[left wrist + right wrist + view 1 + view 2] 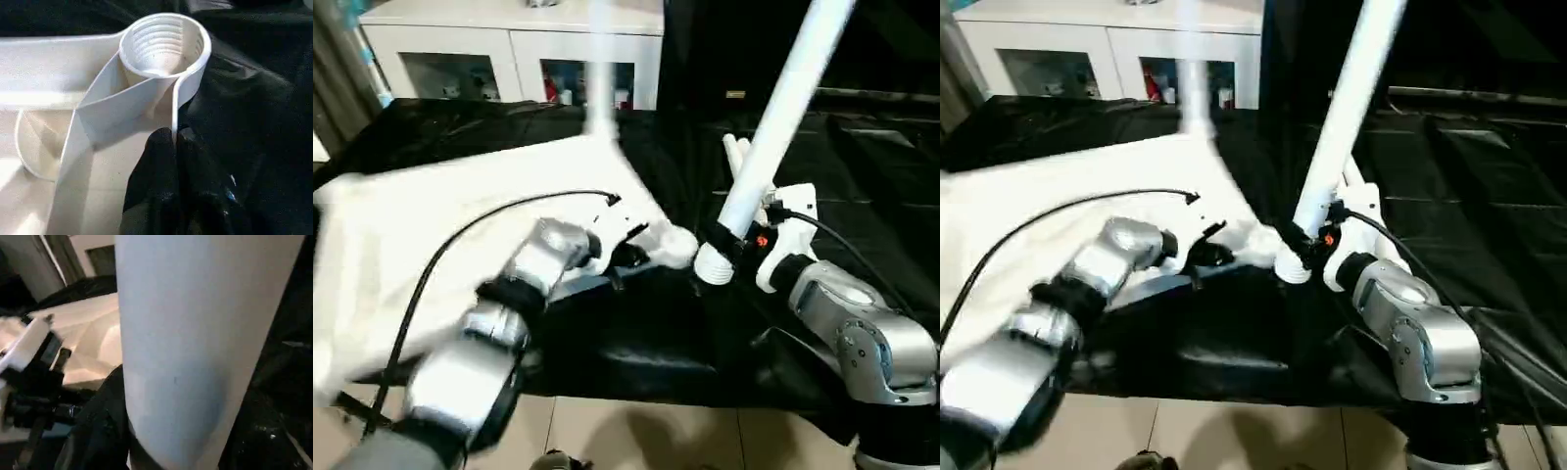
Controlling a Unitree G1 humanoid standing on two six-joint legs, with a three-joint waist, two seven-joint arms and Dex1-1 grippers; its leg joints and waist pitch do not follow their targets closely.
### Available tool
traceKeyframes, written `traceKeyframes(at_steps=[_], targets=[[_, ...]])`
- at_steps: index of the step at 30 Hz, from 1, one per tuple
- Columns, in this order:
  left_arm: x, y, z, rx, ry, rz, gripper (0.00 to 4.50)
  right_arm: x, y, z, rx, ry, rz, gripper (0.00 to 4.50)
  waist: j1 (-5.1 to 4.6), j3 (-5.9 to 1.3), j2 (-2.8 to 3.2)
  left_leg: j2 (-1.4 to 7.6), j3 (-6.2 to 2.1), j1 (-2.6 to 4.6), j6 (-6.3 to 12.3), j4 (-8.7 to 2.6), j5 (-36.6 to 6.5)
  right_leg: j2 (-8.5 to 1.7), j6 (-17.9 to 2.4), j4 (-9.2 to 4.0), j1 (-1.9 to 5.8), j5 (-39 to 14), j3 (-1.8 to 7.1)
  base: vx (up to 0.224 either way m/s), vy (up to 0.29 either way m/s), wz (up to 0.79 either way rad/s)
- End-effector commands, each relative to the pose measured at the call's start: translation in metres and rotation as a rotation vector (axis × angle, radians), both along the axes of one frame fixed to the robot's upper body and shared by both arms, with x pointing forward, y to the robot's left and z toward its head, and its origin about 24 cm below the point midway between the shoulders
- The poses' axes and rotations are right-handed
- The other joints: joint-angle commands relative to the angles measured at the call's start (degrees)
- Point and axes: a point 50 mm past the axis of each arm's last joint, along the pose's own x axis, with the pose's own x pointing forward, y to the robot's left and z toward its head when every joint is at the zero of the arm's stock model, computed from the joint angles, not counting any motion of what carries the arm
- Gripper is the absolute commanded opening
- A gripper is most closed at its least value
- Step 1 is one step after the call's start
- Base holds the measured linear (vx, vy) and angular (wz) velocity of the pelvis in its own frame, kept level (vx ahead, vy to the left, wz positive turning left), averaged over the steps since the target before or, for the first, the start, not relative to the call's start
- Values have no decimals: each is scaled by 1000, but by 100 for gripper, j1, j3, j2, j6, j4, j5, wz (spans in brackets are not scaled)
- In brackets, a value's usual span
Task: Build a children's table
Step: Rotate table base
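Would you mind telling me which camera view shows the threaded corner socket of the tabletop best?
The left wrist view: the socket faces the camera and its inner threads are plain. Both eye views show that corner only from the side, with the leg held by the right hand beside it.

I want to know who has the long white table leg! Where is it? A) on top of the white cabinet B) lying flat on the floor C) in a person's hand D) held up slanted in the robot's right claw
D: the right claw grips the leg near its lower end, and it slants upward beside the tabletop's corner socket.
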Motion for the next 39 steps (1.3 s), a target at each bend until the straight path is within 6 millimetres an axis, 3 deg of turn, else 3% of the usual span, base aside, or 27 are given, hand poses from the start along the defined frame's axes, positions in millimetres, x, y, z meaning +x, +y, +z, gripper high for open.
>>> traceKeyframes(at_steps=[1, 8, 9, 15, 18, 25, 28, 30, 32, 35, 39], targets=[[-3, 7, -7, 56, -13, -6, 0, 2, -1, 6, 20, -16, 3, 189, 39, -447, -45, 139, -70, 146, -16, -452, -1867, -264, -1103, -489, 230, -1842, 139, 0, 0, 0], [-15, 10, -3, 56, -90, -115, 0, 8, -2, 7, -94, -124, 2, 189, 27, -449, -35, 146, -64, 142, -138, -463, -1986, -275, -983, -485, 185, -1885, 152, 0, 0, 0], [-17, 12, -2, 58, -98, -128, 47, 8, -2, 5, -125, -138, 2, 189, 24, -451, -37, 137, -60, 136, -140, -463, -1970, -267, -981, -483, 196, -1876, 151, 0, 0, 0], [-18, 25, 9, 38, -136, -106, 81, 4, 0, -1, -104, -132, -6, 189, 21, -448, -24, 149, -63, 140, -124, -476, -2015, -255, -987, -463, 172, -1827, 157, 0, 0, 0], [-20, 31, 24, -41, -158, -90, 81, 3, 3, 2, -65, -149, -6, 189, 23, -458, 13, 153, -72, 147, -158, -480, -2086, -259, -1027, -449, 171, -1786, 154, 0, 0, 0], [-30, 37, 62, -259, -270, -6, 81, -2, 3, 9, -51, -179, -71, 189, 12, -447, 20, 163, -60, 143, -205, -490, -2137, -227, -1068, -420, 152, -1670, 156, 0, 0, 0], [-32, 42, 88, -421, -426, 167, 81, -7, 0, 12, -61, -172, -123, 189, 5, -417, 13, 153, -63, 140, -234, -490, -2264, -222, -983, -453, 150, -1919, 150, 0, 0, 0], [-34, 47, 92, -499, -425, 315, 81, -11, -2, 15, -104, -212, -173, 189, -5, -412, 9, 159, -65, 143, -265, -488, -2313, -218, -887, -462, 146, -2051, 157, 0, 0, 0], [-42, 44, 89, -540, -472, 428, 81, -16, -2, 16, -165, -257, -226, 189, -12, -383, -4, 155, -66, 119, -271, -490, -2353, -210, -792, -512, 145, -2138, 152, 0, 0, 0], [-57, 33, 75, -551, -470, 487, 81, -22, 2, 14, -152, -248, -244, 189, -48, -370, -11, 112, -67, 98, -199, -495, -2470, -180, -406, -607, 116, -2714, 144, 0, 0, 0], [-65, 23, 61, -509, -443, 503, 81, -26, 5, 11, -216, -269, -234, 189, -35, -385, -2, 105, -93, 114, -234, -484, -2583, -161, -126, -646, 70, -2950, 136, 0, 0, 0]])
